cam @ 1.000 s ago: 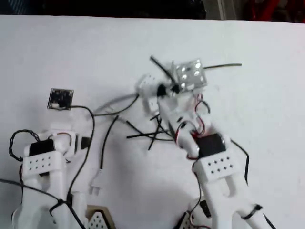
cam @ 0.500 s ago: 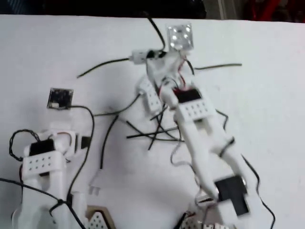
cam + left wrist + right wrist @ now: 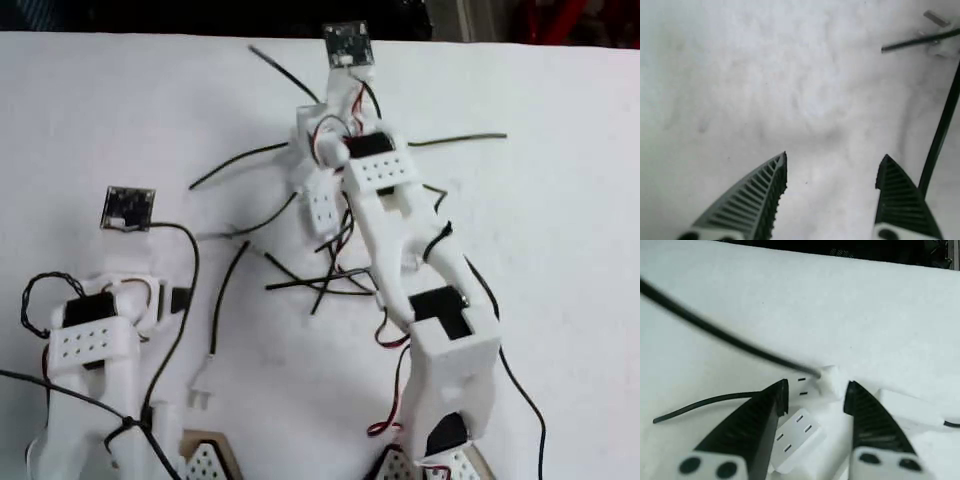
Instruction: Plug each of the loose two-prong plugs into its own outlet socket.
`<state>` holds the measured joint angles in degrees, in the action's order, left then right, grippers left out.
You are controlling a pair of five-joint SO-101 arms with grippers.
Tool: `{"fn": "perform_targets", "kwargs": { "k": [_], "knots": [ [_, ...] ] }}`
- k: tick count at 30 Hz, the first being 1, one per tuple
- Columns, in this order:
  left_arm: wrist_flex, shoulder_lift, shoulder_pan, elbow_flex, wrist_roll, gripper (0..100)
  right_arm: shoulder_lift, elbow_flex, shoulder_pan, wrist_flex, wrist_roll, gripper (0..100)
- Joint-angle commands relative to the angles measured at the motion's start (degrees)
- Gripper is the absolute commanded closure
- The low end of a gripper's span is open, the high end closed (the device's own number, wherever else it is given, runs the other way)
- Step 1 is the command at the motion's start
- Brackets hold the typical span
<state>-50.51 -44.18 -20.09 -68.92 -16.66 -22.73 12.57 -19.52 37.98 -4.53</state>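
Right wrist view: first plug appeared seated in outlet block between right gripper's spread jaws; second plug lay loose, left gripper likewise unclenched.

The table looks white and matt. The outlet block is smooth white plastic. The cords are smooth and black.

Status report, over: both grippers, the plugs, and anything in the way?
Left gripper open over table. Right gripper open, straddling white plug next to outlet block. Second plug loose near left arm. Black cords tangled beside block.
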Motion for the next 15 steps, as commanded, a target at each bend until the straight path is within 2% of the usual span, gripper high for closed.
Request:
{"fn": "perform_targets", "kwargs": {
  "k": [1, 8, 10, 15],
  "knots": [
    [0.97, -1.63, -0.48, 0.35, 0.09, 71, 1.27, 6.95, 0.75, 8.57, -0.53, 78.7],
    [0.97, -1.45, -0.48, 0.35, 0.00, 71, 7.87, 8.35, 3.03, 28.00, 0.97, 78.6],
    [0.97, -1.45, -0.48, 0.35, 0.00, 71, 9.63, 8.35, 4.44, 33.45, 5.54, 78.6],
    [0.97, -1.45, -0.48, 0.35, 0.00, 71, 12.44, 8.35, 7.08, 46.90, 23.21, 78.6]
  ]
}}
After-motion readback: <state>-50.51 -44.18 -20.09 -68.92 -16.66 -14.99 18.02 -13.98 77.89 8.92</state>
